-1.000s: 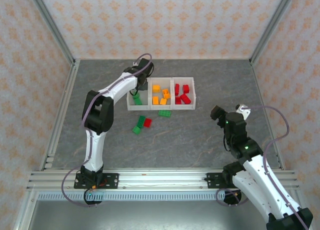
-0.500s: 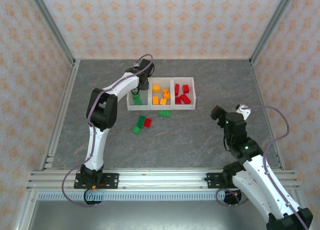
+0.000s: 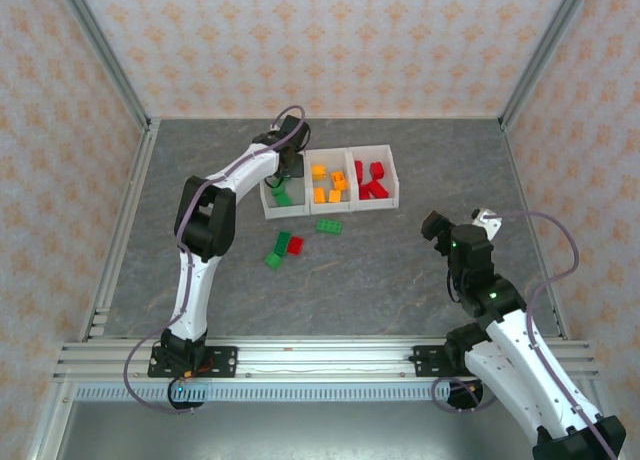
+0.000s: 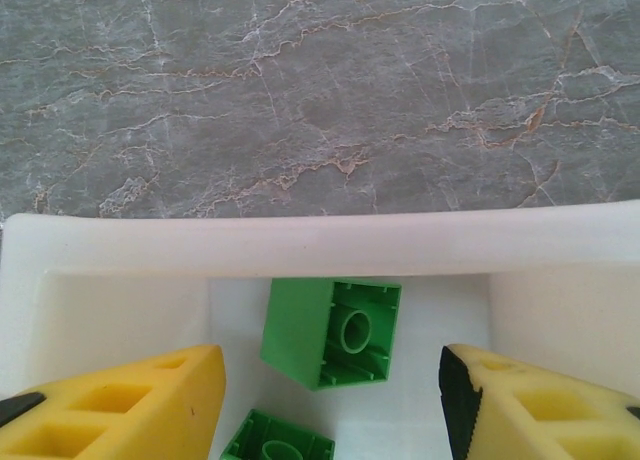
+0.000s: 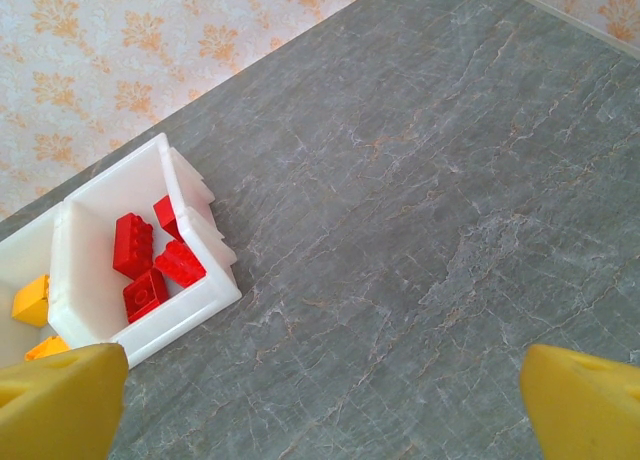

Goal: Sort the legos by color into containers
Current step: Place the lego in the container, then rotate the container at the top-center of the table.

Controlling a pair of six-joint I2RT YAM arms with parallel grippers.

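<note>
The containers, three joined white bins [image 3: 305,212], lie skewed at mid-table. My left gripper [image 3: 286,170] hangs over the left bin, open. In the left wrist view a green lego [image 4: 332,332] lies loose on that bin's floor between my yellow fingers [image 4: 120,410], touching neither, with a second green lego [image 4: 277,448] below it. My gripper [image 4: 330,405] holds nothing. Orange legos [image 3: 329,187] fill the middle bin and red legos [image 3: 371,178] the right one. Three green legos [image 3: 329,226] [image 3: 279,248] and a red one [image 3: 295,244] lie on the table. My right gripper [image 3: 436,225] hovers open over bare table.
The right wrist view has the red bin [image 5: 190,310] at its left, red legos [image 5: 135,245] inside, and grey marble table [image 5: 420,230] ahead of my open right gripper [image 5: 320,400]. Patterned walls and metal rails [image 3: 120,230] bound the table.
My left gripper has opened and the green lego now lies free in the left bin. The row of bins has swung, its right end farther back. The right arm is unmoved.
</note>
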